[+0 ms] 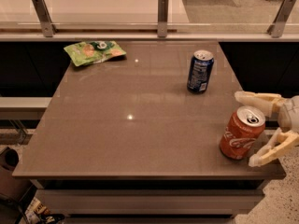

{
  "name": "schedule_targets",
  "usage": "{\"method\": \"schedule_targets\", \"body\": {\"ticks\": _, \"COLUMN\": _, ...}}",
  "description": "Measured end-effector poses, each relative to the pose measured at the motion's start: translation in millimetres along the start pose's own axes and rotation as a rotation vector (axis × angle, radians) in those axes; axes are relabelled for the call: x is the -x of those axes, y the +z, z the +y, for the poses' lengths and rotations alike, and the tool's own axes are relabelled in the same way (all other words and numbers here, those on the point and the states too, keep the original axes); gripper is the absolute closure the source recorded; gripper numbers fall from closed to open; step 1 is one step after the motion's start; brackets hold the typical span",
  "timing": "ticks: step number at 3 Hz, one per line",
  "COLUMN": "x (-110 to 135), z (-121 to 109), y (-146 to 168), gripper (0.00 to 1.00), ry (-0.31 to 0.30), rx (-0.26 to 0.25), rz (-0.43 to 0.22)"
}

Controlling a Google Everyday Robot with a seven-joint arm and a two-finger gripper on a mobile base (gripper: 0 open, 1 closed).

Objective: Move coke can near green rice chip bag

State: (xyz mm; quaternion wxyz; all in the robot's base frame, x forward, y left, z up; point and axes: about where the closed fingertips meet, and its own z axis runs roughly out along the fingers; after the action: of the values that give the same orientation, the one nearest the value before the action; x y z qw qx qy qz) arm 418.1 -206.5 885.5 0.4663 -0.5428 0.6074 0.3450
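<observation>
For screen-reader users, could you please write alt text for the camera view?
The open gripper flanks the coke can at the table's near right edge. The green rice chip bag lies at far left; a blue can stands far right.

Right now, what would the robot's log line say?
gripper: open, fingers either side of coke can | coke can: upright, right front edge | chip bag: far left corner
</observation>
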Motion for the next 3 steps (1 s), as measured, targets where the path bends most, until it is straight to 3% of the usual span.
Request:
{"method": "schedule_targets", "body": {"ticks": 1, "x": 1.7, "z": -0.1, "y": 1.9, "gripper": 0.21, "ry": -0.002, "rx": 0.003, "rz": -0.003}}
{"method": "schedule_targets", "body": {"ticks": 3, "x": 4.0, "z": -0.3, "y": 5.7, "gripper": 0.69, "ry": -0.006, "rx": 0.008, "rz": -0.003}}
